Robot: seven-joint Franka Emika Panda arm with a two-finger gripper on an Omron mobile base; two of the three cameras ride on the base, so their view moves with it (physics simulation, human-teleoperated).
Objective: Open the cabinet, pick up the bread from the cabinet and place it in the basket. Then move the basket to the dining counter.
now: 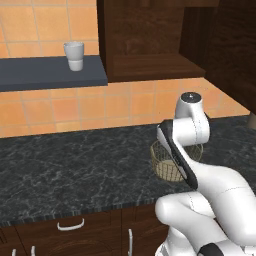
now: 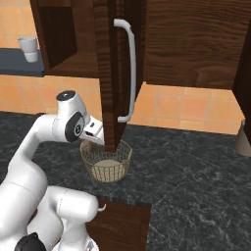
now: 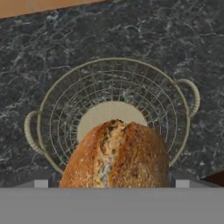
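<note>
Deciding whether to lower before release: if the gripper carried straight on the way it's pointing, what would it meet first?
The gripper, holding the bread, points down into the basket. The basket's pale bottom would likely come first, though the gap above it is hard to judge.

Bread above basket; basket on countertop, under cabinet.

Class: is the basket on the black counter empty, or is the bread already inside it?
Empty. In the hand view the basket's pale bottom is bare; the bread sits above it, close to the camera, over the near rim.
</note>
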